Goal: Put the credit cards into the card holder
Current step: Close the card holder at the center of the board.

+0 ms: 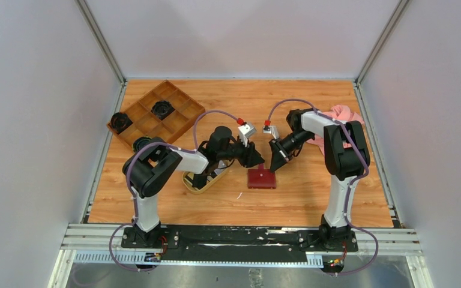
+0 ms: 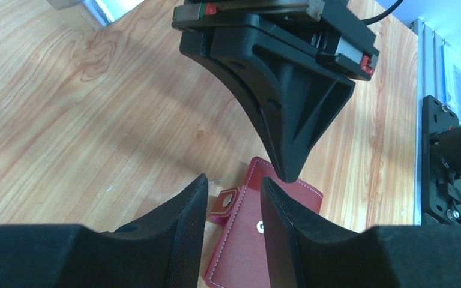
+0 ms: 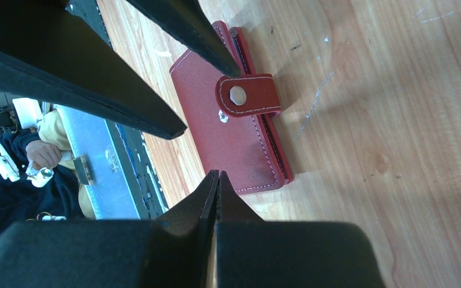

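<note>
**Step in hand:** opening the card holder; no card is being handled yet.

**Task items:** The card holder [image 3: 228,129] lies flat on the counter [image 1: 312,198], just below centre in the overhead view and between the two arms. It is folded shut. Its snap tab [image 3: 249,96] sticks up from the back edge, off the stud, so it appears unfastened. The credit cards cannot be made out in any view. They may lie in the oval tray [image 1: 199,185], left of the holder, which the left arm largely hides.

**Left tool** [image 2: 234,183]**:** The fingers are apart and reach down over the holder, one tip near the tab edge and the other over the cover near the stud. Nothing is clamped, and contact cannot be confirmed.

**Right tool** [image 3: 218,175]**:** The fingers are pressed together and hold nothing. The tip is at the holder's lower edge in its own wrist view. Whether it bears on the leather cannot be told.

**Next move, as judged:** One tool must pin the lower half while the other catches the free cover edge or tab and folds it back to expose the pockets. The leather is thin and lies flush with the counter, so a fingertip needs to get under the edge. The holder may slide if it is not held down.
</note>
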